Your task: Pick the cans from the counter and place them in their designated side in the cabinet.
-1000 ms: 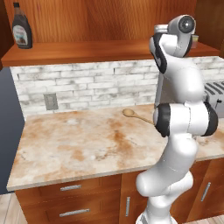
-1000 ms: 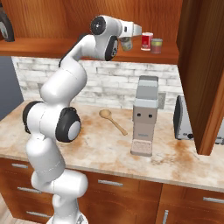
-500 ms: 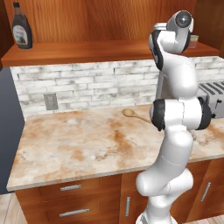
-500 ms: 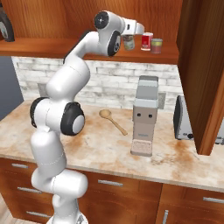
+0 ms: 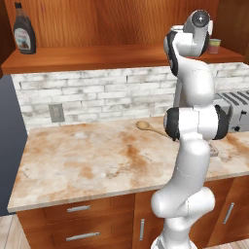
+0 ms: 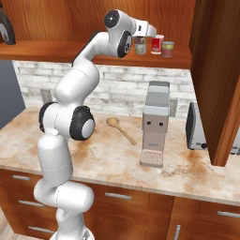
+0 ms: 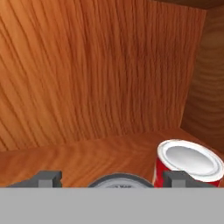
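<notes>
Since the earlier frames, the arm had straightened a little and the hand had moved over the olive can.

Left base view: the arm hid the hand; a pale can stood on the cabinet shelf at its right end, a syrup bottle far left. A wooden spoon lay on the desk.

Right base view: the hand sat over the olive can, with the red can just beside it, then the pale one.

Hand view: fingers stood wide apart, clear of the olive can's lid between them, holding nothing.
</notes>
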Controlling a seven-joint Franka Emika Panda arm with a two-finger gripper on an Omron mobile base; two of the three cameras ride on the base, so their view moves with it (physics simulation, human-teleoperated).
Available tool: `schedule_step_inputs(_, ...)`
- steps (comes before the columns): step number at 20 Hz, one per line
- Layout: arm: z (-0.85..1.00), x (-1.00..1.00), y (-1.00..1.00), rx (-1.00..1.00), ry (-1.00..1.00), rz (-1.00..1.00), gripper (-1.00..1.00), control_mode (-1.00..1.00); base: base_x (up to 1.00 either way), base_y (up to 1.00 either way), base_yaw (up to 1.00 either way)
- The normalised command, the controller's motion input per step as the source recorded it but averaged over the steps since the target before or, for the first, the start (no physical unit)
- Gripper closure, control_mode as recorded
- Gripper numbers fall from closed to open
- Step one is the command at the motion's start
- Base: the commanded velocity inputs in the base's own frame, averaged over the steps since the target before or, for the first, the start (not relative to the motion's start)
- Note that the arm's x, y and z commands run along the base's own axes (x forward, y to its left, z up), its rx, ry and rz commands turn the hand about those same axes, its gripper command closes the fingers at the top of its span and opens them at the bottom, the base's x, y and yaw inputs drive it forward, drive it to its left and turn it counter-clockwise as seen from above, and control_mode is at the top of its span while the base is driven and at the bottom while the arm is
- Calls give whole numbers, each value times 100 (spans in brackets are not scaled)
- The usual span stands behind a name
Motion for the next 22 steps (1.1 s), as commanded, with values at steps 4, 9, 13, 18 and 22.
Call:
schedule_step_inputs(4,-8,17,-17,1,3,-1,-100,-100,0,0,0)
schedule_step_inputs(9,-4,19,-9,2,2,-1,-100,-100,0,0,0)
schedule_step_inputs(13,11,1,-1,4,0,0,-100,-100,0,0,0)
schedule_step_inputs(18,18,-3,0,4,0,0,-100,-100,0,0,0)
schedule_step_inputs(22,8,-26,2,3,-6,1,-100,-100,0,0,0)
